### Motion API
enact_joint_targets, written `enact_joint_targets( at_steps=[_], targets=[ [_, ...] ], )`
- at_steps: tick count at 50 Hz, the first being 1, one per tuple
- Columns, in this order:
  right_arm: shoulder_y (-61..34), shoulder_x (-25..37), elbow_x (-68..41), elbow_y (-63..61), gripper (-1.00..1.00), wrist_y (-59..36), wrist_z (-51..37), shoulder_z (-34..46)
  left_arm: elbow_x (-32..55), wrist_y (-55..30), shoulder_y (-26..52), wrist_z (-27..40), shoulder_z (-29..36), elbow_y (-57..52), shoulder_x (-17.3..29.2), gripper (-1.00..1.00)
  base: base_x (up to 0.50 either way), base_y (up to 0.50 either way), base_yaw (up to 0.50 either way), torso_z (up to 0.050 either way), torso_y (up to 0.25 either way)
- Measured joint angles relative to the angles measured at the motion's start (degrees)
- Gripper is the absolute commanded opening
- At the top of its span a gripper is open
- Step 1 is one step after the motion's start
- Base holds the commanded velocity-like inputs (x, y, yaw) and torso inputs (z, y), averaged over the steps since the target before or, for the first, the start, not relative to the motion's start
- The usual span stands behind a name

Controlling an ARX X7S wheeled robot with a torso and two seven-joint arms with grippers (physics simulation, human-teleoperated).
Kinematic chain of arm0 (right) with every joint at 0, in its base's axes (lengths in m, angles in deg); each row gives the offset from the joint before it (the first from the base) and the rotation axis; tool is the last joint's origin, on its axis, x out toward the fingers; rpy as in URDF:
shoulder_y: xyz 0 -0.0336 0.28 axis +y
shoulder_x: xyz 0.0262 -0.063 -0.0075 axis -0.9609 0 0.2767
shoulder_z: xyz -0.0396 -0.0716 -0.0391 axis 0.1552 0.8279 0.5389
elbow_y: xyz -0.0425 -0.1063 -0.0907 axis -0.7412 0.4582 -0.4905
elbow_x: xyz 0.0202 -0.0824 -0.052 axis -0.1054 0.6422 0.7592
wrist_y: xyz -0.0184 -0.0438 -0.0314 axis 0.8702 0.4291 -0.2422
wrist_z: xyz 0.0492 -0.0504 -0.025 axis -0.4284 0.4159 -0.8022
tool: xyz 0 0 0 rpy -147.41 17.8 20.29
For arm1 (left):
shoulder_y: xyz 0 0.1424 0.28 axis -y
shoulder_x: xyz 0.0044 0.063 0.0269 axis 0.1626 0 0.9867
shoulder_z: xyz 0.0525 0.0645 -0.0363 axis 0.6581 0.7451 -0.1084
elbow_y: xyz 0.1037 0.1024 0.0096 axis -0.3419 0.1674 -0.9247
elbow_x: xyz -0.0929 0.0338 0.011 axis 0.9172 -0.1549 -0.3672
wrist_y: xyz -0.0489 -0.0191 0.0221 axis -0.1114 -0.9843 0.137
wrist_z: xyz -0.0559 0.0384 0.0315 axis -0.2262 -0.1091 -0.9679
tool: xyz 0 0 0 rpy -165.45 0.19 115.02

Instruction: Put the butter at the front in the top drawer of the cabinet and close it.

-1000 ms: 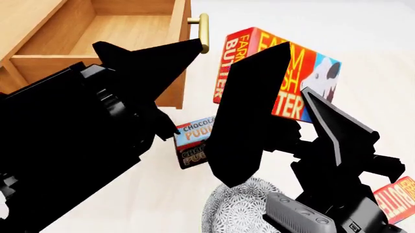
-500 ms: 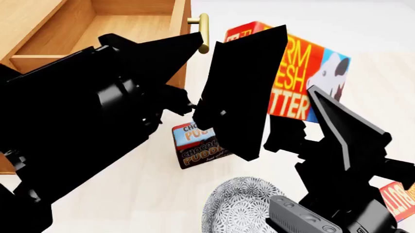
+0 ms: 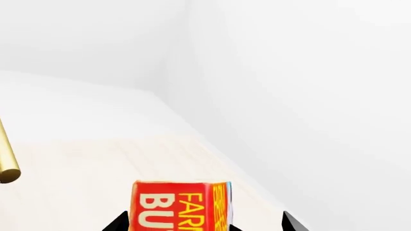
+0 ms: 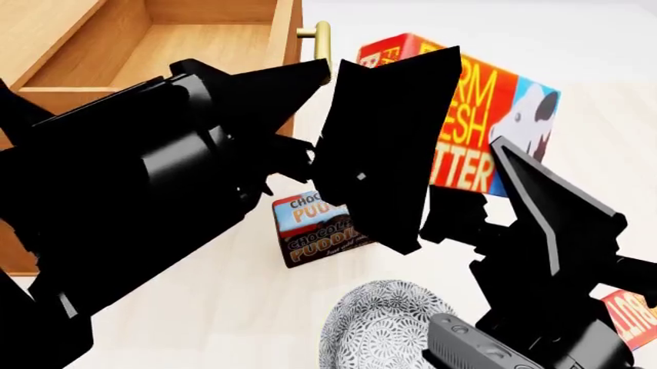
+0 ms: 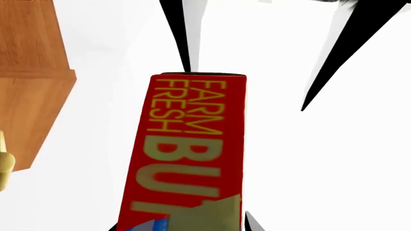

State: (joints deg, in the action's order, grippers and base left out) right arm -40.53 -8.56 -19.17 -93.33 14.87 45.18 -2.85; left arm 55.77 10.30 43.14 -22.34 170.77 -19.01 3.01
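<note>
Your right gripper [image 4: 472, 142] has its fingers clamped on the butter [image 4: 493, 123] — the box is lifted, tilted, just right of the top drawer [image 4: 205, 38], which stands open. Your left gripper [image 4: 308, 81] sits beside the brass handle [image 4: 322, 48] — I cannot tell its finger state. Chocolate pudding box [image 4: 313, 231] and patterned bowl [image 4: 375, 327] rest below.

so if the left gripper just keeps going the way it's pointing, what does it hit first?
Most likely the Farm Fresh butter box: the left wrist view shows it dead ahead between the left gripper fingertips. Beyond it there is only pale floor and wall. Depth to the box is unclear.
</note>
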Motion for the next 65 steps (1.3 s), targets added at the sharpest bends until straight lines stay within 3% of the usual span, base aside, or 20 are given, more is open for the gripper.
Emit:
enact_joint_targets(
  at_steps=[65],
  targets=[
    [-0.39,-0.63,-0.90,-0.36,-1.00,0.48,1.34,0.17,-1.42,-2.52,-6.78,-2.99,-1.44,3.99,0.66,1.00,0.00,0.00,0.00,0.000,0.001]
  ],
)
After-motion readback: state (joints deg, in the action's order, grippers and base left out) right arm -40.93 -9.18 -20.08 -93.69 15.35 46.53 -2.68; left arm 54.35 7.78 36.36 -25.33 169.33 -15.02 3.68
